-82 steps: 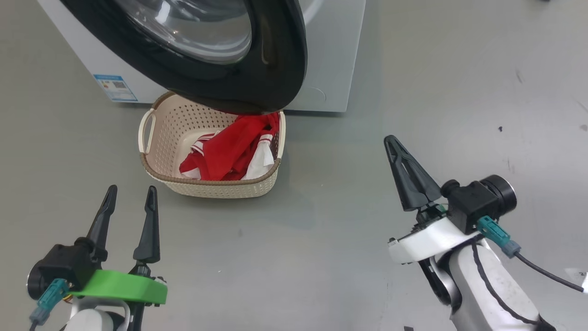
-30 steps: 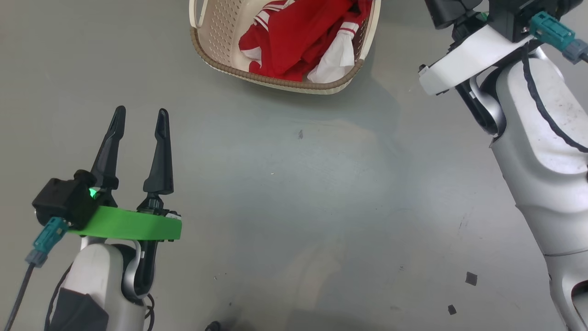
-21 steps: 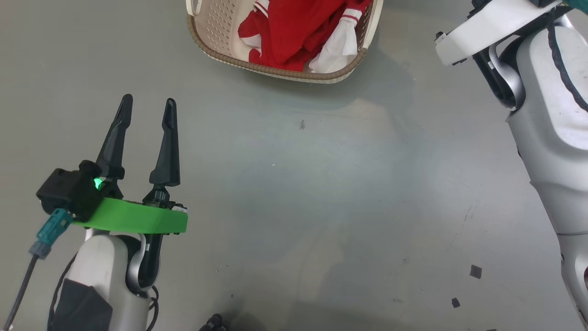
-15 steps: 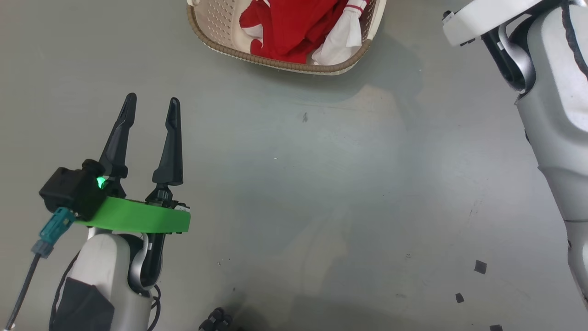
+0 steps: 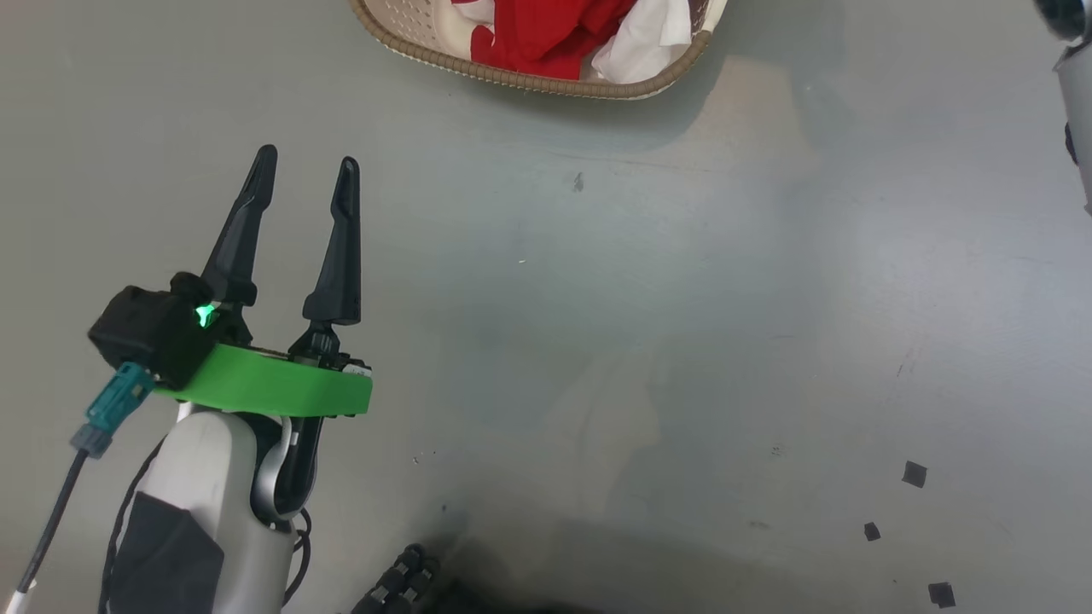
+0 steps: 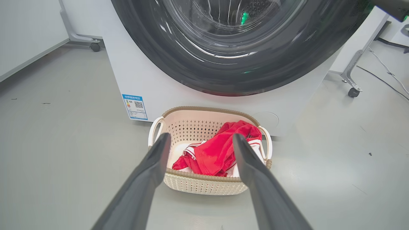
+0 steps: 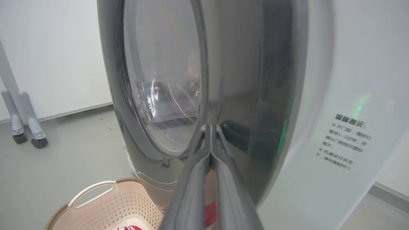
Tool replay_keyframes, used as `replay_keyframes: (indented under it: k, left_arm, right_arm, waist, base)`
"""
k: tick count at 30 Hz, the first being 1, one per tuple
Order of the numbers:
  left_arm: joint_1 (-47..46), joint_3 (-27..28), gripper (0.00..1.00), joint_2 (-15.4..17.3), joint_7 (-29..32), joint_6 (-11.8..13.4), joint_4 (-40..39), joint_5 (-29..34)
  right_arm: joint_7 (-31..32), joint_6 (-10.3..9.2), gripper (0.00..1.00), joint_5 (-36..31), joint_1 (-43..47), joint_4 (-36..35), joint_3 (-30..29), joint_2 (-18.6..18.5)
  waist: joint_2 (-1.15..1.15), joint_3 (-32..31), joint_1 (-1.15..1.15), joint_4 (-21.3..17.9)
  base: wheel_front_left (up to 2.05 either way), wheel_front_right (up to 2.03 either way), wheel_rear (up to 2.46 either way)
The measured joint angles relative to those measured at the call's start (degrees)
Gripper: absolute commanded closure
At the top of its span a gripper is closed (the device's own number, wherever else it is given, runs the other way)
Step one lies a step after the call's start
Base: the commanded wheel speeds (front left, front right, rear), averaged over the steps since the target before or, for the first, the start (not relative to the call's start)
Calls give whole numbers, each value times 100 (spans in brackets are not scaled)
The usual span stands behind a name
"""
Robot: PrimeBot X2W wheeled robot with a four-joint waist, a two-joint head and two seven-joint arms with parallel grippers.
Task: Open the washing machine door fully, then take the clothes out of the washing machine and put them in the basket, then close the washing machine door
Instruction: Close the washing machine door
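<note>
Red clothes [image 6: 220,150] are shown heaped in the basket [image 6: 204,188], set on the floor [image 6: 64,159] beneath the washing machine door [image 6: 243,76], presumably so garments could be dropped straight in. The basket is framed just ahead of the left pincer [image 5: 305,160], whose fingers are held apart and empty. The right pincer [image 7: 210,127], fingers pressed together on nothing, is aimed at the door's edge, probably as a blunt pusher for closing. Beyond the left pincer, a blue sticker [image 6: 135,106] with a QR code is seen on the washing machine [image 6: 143,73]; right of the right pincer, Chinese print [image 7: 348,143] is large enough to be mostly read.
</note>
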Motion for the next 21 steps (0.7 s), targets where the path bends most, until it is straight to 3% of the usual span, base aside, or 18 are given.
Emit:
replay_keyframes:
  k: [9, 17, 21]
  left_arm:
    - [-183, -154, 0, -22, 0, 0, -20, -124]
    - [-209, -182, 0, -42, -3, 0, 71, -196]
    - [-222, -183, 0, -46, -3, 0, 109, -197]
  right_arm:
    - [143, -10, 100, -24, -628, 297, -113, -100]
    - [175, -236, 100, -68, -955, 590, -308, -172]
    - [122, -259, 100, -68, -1028, 706, -342, -171]
  waist:
    - [0, 245, 0, 128]
    - [0, 375, 0, 275]
    - [0, 390, 0, 313]
  base:
    - [0, 0, 0]
    - [0, 0, 0]
    - [0, 0, 0]
